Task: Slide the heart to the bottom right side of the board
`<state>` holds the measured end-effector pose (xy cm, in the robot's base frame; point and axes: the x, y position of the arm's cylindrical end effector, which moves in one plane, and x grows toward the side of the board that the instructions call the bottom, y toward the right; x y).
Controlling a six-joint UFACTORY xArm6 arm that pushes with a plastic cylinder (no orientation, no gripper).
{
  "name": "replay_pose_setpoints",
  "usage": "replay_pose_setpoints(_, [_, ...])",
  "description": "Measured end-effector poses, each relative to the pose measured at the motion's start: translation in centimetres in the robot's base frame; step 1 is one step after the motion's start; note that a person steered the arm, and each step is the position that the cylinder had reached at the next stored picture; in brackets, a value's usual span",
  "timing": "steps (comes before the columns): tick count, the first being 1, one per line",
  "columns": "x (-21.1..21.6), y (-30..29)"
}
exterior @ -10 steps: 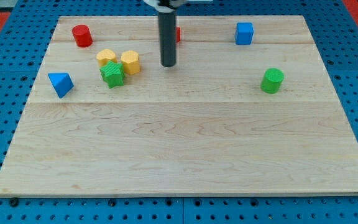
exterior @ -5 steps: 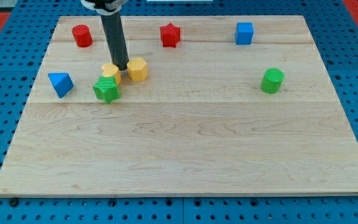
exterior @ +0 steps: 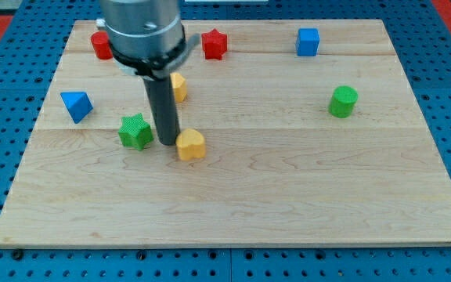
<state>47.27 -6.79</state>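
My tip (exterior: 168, 142) is pressing against the upper-left side of the yellow heart (exterior: 190, 145), which is lying left of the board's (exterior: 288, 204) centre. Green star (exterior: 135, 131) is sitting just left of the rod; another yellow block (exterior: 178, 87) is showing partly behind it.

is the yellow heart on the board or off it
On the board: the yellow heart lies flat on the wooden board, left of centre, with my tip at its left.

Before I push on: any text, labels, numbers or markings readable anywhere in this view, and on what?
None. No readable text on the wooden board, the yellow heart, the other blocks, or the arm above my tip.
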Motion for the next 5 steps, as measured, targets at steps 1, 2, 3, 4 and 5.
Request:
replay_pose_setpoints(1, [0.9, 7.7])
replay_pose_setpoints(2, [2.6, 12.3])
replay_pose_setpoints(3, [3.8, 12.3])
replay_pose_setpoints(4, [3.5, 12.3])
replay_pose_setpoints(5, [3.5, 12.3])
